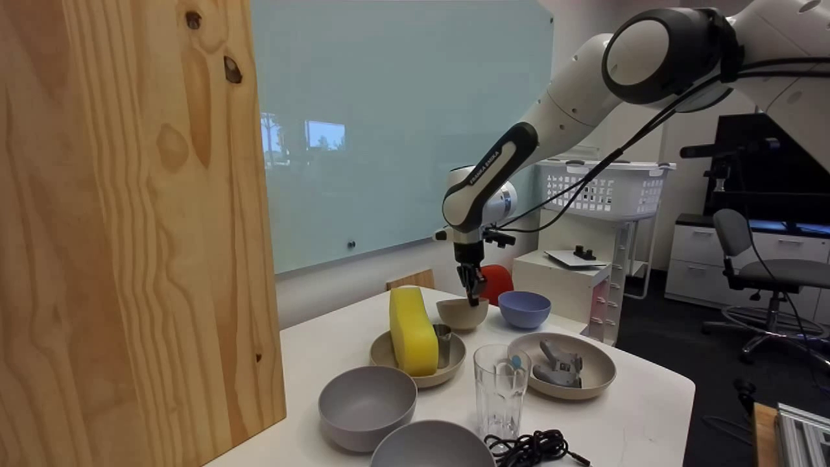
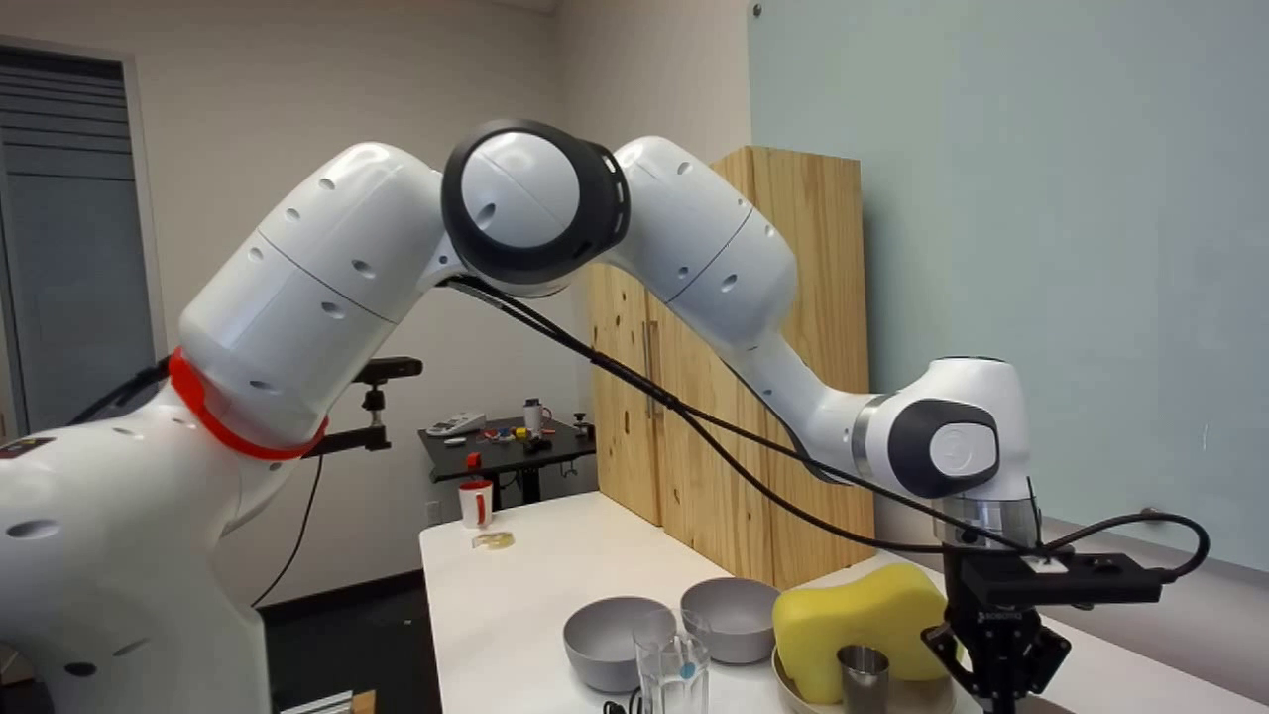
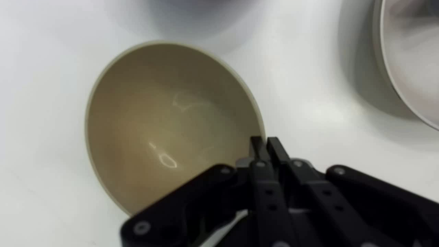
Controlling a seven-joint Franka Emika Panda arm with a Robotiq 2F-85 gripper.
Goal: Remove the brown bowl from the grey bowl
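The brown bowl point(image 1: 459, 316) is at the far part of the white table in an exterior view, and it fills much of the wrist view point(image 3: 171, 116). It looks empty. The blue-grey bowl point(image 1: 524, 310) stands beside it, apart from it; its blurred edge shows at the top of the wrist view point(image 3: 205, 13). My gripper point(image 3: 263, 139) points down and is shut on the brown bowl's rim, one finger inside and one outside. I cannot tell whether the brown bowl touches the table. Both bowls are out of view where the gripper point(image 2: 996, 699) shows at the bottom right.
A tan dish point(image 1: 382, 357) with a yellow object point(image 1: 413, 334) and metal cup point(image 1: 443, 345) stands near the brown bowl. Another dish point(image 1: 595, 366) holds a gamepad. A glass point(image 1: 499, 395), two grey bowls point(image 1: 366, 412), a cable point(image 1: 535, 447) and a wooden cabinet point(image 1: 142, 227) are nearer.
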